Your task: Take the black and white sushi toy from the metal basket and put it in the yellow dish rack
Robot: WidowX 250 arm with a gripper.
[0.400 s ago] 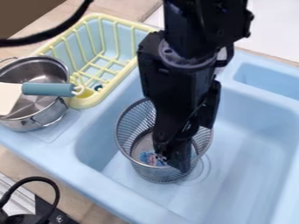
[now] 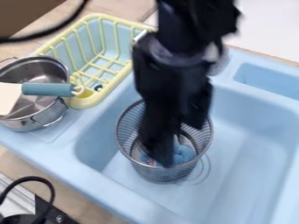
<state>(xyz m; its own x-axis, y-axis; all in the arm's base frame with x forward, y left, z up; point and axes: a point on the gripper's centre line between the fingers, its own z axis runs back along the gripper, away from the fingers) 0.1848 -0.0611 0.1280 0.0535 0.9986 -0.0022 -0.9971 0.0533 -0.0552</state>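
"Deep in the wire-mesh basket (image 2: 161,176), what do you have?"

"Low end of my gripper (image 2: 163,161), inside the rim. Beside it, a soft-looking blue bundle (image 2: 184,153), down near the basket's floor."

"Bearing?"

"Bundle lies off toward the view's right, just beside my tip as the camera sees it. My own body covers part of it, so contact or a narrow gap: cannot tell."

"Long axis?"

"None I can read. What shows is rounded and lumpy, with no clear lengthwise run. My gripper hangs down at a slant, its low end near the basket's camera side. I'd mark the sideways offset as the relation that counts: blue to the right of my tip, rather than squarely beneath it."

"Spread or pressed together?"

"Cannot tell. Black on black, and the inner faces are hidden. No grip on the bundle that I can confirm either."

"Nearer arm?"

"Mine, the only one here."

"Surroundings?"

"Basket stands upright in the light-blue sink (image 2: 245,164). Up and left of it, a pale yellow dish rack (image 2: 88,101). Next to that, a metal pot (image 2: 29,124), with a blue-handled utensil (image 2: 48,89) lying across the top. All well outside the mesh. Mesh wall surrounds both my tip and the bundle."
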